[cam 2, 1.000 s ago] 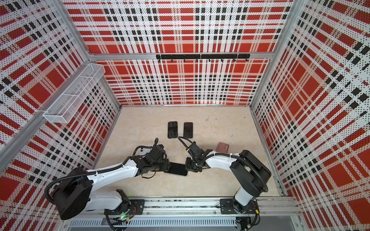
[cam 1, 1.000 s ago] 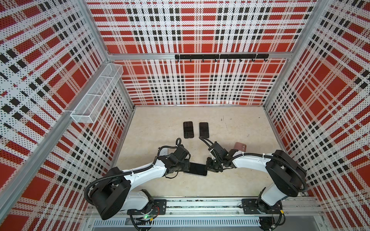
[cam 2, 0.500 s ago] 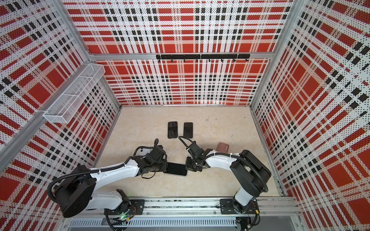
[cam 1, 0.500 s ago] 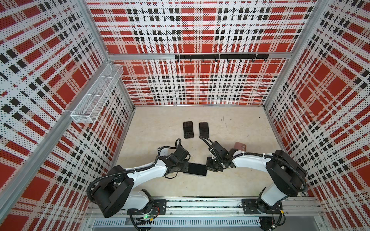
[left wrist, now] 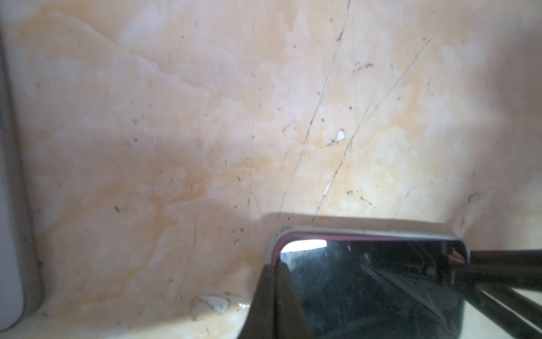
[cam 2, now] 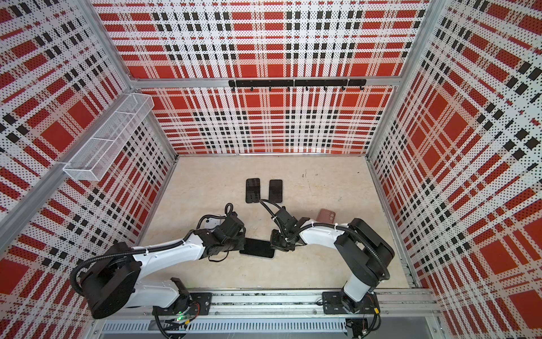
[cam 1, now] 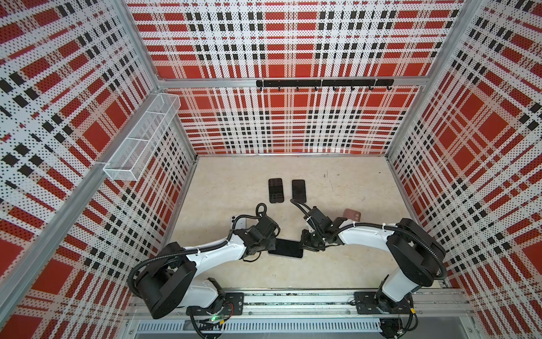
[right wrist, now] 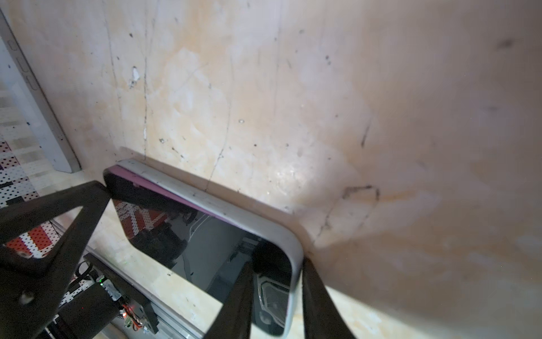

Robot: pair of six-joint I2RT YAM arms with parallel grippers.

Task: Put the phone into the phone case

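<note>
Though walls point(cam 1: 293, 132) plaid, tbl point(cam 1: 337, 264) beige; scuffed nr phone point(cam 1: 286, 248).

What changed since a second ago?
The left claw closed shut at the end of the phone. The phone itself, the two dark phones behind it and the pink case look unmoved.
</note>
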